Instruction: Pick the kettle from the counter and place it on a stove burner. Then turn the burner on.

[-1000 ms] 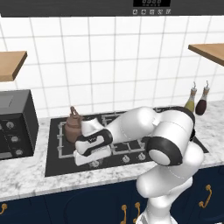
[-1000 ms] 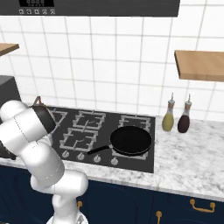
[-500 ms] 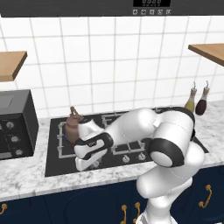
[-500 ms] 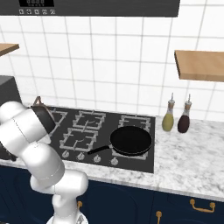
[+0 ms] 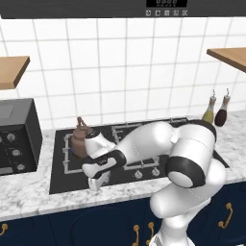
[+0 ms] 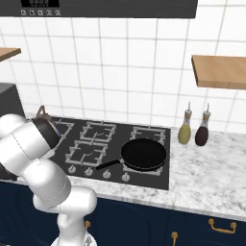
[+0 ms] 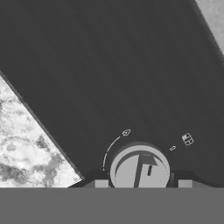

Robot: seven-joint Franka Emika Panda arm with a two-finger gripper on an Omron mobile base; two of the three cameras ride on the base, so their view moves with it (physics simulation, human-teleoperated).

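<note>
The brown kettle (image 5: pixel 80 140) stands upright on the left grate of the black cooktop (image 5: pixel 61 178), over a stove burner (image 5: pixel 70 162), free of the hand. Its top peeks out behind my arm (image 6: pixel 42 114). My gripper (image 5: pixel 98 183) points down at the cooktop's front left corner, in front of the kettle. In the hand view a round silver knob (image 7: pixel 140 169) sits between the two fingertips (image 7: pixel 101 183), which flank it closely; the gripper (image 7: pixel 142 183) is open. Veined marble counter (image 5: pixel 29 204) borders the cooktop.
A black frying pan (image 6: pixel 143 153) lies on the right burner, handle toward the knob row (image 6: pixel 98 172). Two slim bottles (image 6: pixel 184 132) (image 6: pixel 202 133) stand on the counter at right. A black oven box (image 5: pixel 14 137) sits left of the cooktop. Wooden shelves (image 6: pixel 218 71) hang on the wall.
My hand has stayed at the cooktop's front edge and twisted, turning the knob. The kettle has stayed in place.
</note>
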